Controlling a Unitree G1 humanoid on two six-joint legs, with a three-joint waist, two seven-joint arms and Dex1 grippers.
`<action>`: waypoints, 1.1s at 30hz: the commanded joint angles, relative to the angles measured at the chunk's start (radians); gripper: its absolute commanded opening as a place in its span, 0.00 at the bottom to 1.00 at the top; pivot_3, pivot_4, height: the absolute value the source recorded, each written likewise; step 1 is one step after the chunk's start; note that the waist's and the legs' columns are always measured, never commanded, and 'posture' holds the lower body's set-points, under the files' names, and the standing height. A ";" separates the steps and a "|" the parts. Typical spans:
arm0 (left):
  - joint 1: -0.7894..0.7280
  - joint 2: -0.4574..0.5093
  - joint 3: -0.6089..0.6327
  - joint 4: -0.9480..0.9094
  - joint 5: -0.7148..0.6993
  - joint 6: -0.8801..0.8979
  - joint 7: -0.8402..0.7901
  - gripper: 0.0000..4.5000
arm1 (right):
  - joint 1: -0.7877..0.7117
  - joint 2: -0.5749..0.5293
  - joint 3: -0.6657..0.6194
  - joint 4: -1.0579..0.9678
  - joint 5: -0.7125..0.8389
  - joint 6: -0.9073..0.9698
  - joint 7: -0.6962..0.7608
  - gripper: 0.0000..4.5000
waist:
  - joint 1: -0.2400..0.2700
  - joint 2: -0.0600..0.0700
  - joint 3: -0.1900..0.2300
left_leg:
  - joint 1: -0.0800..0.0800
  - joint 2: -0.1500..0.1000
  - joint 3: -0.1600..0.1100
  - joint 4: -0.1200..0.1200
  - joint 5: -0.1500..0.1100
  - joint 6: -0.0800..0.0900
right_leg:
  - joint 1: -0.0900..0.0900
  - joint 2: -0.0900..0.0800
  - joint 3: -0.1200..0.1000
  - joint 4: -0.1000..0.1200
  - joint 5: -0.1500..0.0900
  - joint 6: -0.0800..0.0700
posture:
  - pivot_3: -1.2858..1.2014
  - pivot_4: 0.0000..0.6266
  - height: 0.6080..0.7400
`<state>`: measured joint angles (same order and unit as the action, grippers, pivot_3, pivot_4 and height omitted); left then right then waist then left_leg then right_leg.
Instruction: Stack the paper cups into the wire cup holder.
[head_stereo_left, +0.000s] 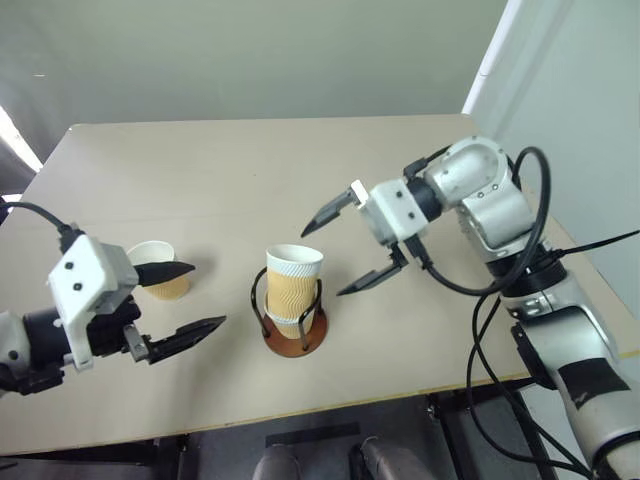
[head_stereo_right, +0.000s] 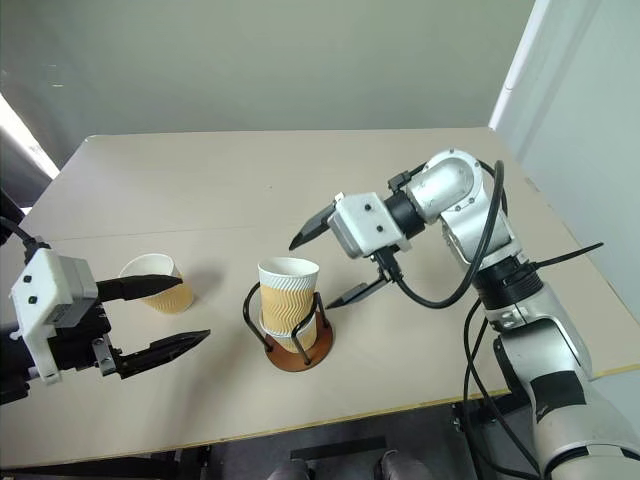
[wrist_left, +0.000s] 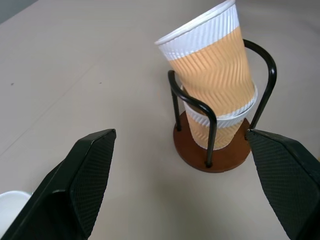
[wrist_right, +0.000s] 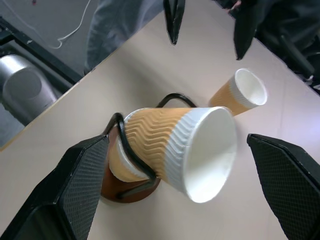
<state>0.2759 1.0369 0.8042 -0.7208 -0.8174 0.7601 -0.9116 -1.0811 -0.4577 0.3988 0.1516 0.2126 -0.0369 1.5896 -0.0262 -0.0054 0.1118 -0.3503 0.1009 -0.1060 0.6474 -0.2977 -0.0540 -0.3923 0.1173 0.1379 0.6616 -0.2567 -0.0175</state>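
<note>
nesting in wire cup holder (head_stereo_left: 296, 335), two paper cups (head_stereo_left: 292, 288).

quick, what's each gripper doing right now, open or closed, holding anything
Left gripper: jaws open, holding nothing.
Right gripper: jaws open, holding nothing.

The bench (head_stereo_left: 300, 170) has a plain beige top with a thin seam running across it. Behind it stands a flat grey-green wall (head_stereo_left: 250, 50). A white panel (head_stereo_left: 580, 90) rises at the right, edged by a bright strip. Daylight enters at the left edge. Dark floor (head_stereo_left: 300, 445) shows below the front edge.
</note>
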 joint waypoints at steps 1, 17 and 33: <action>-0.011 -0.003 0.003 -0.009 0.009 -0.015 -0.002 1.00 | 0.020 0.013 0.036 -0.050 -0.043 -0.036 -0.011 1.00 | -0.001 0.000 0.000 | 0.000 0.000 0.000 0.000 0.000 0.000 | 0.000 0.000 0.000 0.000 0.000 0.000 | 0.52 0.24 1.00; -0.011 -0.024 0.000 -0.020 0.019 -0.012 -0.002 1.00 | 0.019 -0.043 0.032 -0.140 0.093 -0.022 0.025 1.00 | 0.001 -0.001 0.000 | -0.001 0.000 0.000 0.000 0.001 -0.001 | 0.000 0.000 0.000 0.000 0.000 0.000 | 0.52 0.24 1.00; -0.135 0.117 -0.009 0.147 0.145 -0.033 -0.029 1.00 | -0.135 -0.080 -0.148 0.139 0.090 0.020 -0.045 1.00 | 0.013 -0.003 -0.002 | -0.001 0.006 -0.001 -0.001 -0.001 0.002 | -0.003 0.000 0.000 0.002 0.000 -0.001 | 0.52 0.24 1.00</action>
<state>0.1527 1.1283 0.7712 -0.5942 -0.6981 0.7428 -0.9204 -1.2236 -0.5184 0.3040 0.2971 0.2470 -0.0488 1.5099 -0.0134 -0.0087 0.1100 -0.3517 0.1070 -0.1073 0.6464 -0.2990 -0.0520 -0.3954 0.1169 0.1378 0.6625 -0.2570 -0.0187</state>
